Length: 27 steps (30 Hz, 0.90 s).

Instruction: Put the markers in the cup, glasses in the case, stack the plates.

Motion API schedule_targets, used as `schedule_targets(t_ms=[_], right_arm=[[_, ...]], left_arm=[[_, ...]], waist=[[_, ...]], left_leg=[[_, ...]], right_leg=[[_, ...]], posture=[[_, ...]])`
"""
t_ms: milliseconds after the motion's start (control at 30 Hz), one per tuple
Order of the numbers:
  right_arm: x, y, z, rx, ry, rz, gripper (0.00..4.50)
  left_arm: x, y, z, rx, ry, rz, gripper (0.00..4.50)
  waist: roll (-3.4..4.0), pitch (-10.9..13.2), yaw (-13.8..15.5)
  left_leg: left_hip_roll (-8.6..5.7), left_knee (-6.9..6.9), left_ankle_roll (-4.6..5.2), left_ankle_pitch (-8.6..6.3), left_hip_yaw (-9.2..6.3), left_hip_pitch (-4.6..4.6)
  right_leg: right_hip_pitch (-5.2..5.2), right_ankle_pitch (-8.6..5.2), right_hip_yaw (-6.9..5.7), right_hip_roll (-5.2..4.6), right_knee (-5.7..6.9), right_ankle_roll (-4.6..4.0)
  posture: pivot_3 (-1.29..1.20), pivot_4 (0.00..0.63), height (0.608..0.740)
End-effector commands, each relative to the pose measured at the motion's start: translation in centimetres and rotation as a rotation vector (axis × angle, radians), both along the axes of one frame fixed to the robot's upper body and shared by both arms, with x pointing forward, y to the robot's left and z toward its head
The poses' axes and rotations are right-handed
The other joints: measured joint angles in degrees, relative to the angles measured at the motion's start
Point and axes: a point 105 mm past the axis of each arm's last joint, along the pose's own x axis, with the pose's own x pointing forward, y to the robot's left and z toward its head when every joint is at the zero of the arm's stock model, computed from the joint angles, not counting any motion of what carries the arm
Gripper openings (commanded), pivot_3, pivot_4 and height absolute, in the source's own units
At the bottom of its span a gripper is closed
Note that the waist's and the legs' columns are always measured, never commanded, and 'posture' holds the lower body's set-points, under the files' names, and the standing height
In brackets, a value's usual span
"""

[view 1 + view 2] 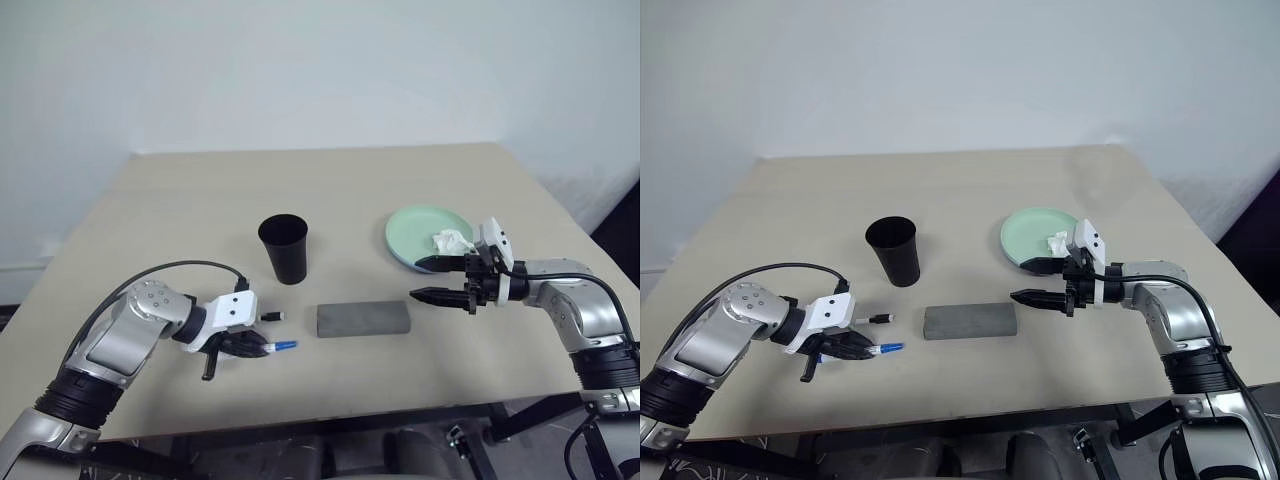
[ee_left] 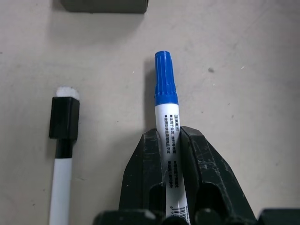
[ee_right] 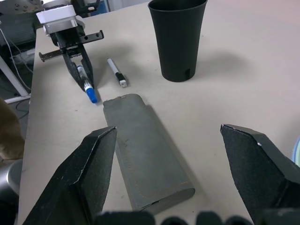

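Observation:
My left gripper is shut on the white barrel of a blue-capped marker, low over the table near its front left. A second marker, black-capped, lies loose just beyond it. The black cup stands upright behind them. The grey case lies closed at the centre front. My right gripper hovers open just right of the case, pointing at it. The mint green plate sits behind that gripper, with a blue edge showing under its near rim. The glasses are hidden.
A crumpled white tissue lies on the green plate. The table's front edge runs close below both arms. The beige tabletop stretches to the wall behind the cup.

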Motion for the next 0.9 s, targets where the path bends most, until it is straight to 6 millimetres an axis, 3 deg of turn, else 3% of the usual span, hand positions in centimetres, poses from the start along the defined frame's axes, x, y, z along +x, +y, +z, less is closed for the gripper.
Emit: schedule_targets(t_ms=[33,133,267,333,400,500,700,900], right_arm=[[0.4,0.0,1.5,0.007,-0.063,0.007,3.85],[0.4,0.0,1.5,0.005,-0.065,0.006,3.85],[0.5,0.1,1.6,0.006,-0.07,0.006,3.85],[0.4,0.2,1.6,0.008,-0.073,0.007,3.85],[0.7,0.4,2.0,0.016,-0.083,0.001,3.85],[0.7,0.8,2.4,0.026,-0.096,0.009,3.85],[0.8,1.6,2.5,0.036,-0.1,0.026,3.85],[0.7,2.1,2.7,0.044,-0.102,0.039,3.85]], left_arm=[[0.4,-1.7,3.4,-0.183,-0.039,-0.012,0.1],[1.4,-3.5,7.2,-0.424,-0.056,0.038,0.1],[3.5,-4.0,10.8,-0.619,-0.126,0.148,0.1],[4.4,-4.0,12.5,-0.698,-0.187,0.189,0.1],[7.0,-3.5,15.9,-0.844,-0.379,0.313,0.1],[9.4,-2.2,18.4,-0.957,-0.538,0.465,0.1],[12.5,-0.2,19.4,-1.012,-0.795,0.663,0.1],[14.4,-0.9,17.3,-1.066,-0.768,0.729,0.1]], waist=[[-0.01,0.01,0.03],[-0.07,0.02,0.04],[-0.11,0.01,-0.05],[-0.12,0.01,-0.27],[-0.13,0.01,-0.27],[-0.23,0.02,-0.26],[-0.25,0.0,-0.27],[-0.34,-0.04,-0.09]], left_leg=[[0.01,0.0,0.0,0.0,0.01,0.0],[0.02,0.01,0.0,0.0,0.0,-0.02],[0.02,0.05,0.0,0.01,0.0,0.02],[0.02,0.05,0.01,0.03,0.02,0.04],[0.02,0.05,0.02,0.04,0.04,0.08],[0.0,0.1,0.05,0.12,-0.01,0.09],[-0.06,0.1,0.03,0.12,0.12,0.15],[-0.06,0.12,0.03,0.12,0.16,0.1]], right_leg=[[-0.01,0.0,0.0,0.0,0.0,0.0],[0.0,0.0,-0.01,-0.01,-0.01,0.0],[0.09,0.0,-0.01,0.04,0.0,0.01],[0.1,0.01,0.0,0.07,0.01,0.01],[0.15,0.01,0.01,0.1,0.02,0.02],[0.24,0.06,0.01,0.12,0.01,0.04],[0.28,0.26,0.08,0.1,-0.04,0.05],[0.26,0.38,0.07,0.08,-0.07,0.01]], posture=[[0.0,0.0,0.74],[0.0,0.0,0.74],[0.0,0.0,0.74],[0.0,0.0,0.74],[0.0,0.0,0.74],[0.0,0.0,0.74],[0.0,0.0,0.74],[0.0,0.0,0.74]])
